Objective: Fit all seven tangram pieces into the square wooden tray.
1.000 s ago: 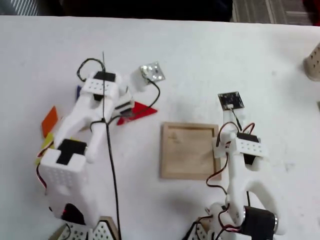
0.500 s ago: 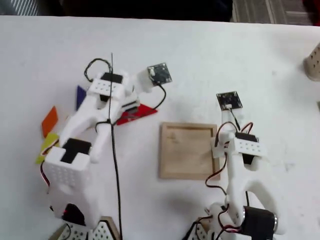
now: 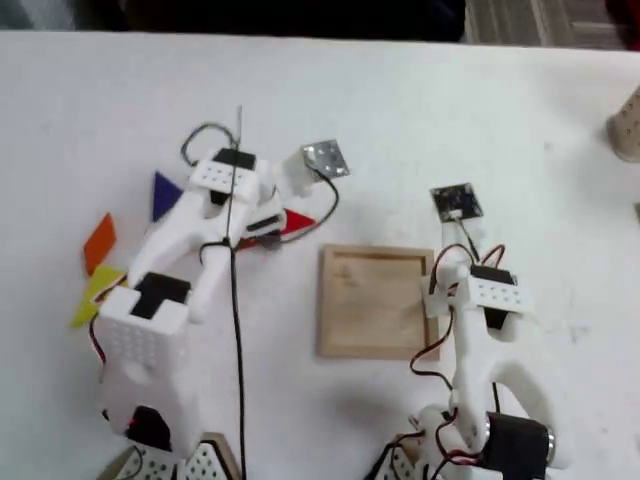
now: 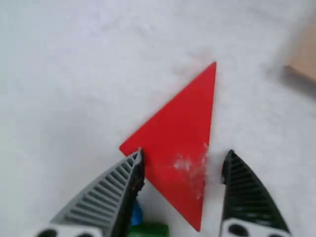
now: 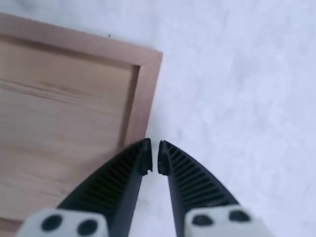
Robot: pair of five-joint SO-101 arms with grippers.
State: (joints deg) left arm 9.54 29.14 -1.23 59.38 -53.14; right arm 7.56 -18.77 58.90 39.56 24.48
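Scanning across, we find a yellow piece (image 3: 92,300), orange piece (image 3: 98,240) and blue piece (image 3: 165,195) toward 9 o'clock of the left gripper (image 4: 182,159). Its fingers spread astride the red triangle (image 4: 180,133), at 10 o'clock of the wooden tray (image 3: 375,345). The right gripper (image 5: 154,158), pressed together, sits at the tray's 3 o'clock rim.

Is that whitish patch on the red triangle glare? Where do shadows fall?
Left wrist view: a pale patch on the red triangle inside the open left gripper; glare or scuff, I cannot tell. High view: the arms throw grey shadows on the table. Right wrist view: a shadow lines the inner rim of the wooden tray.
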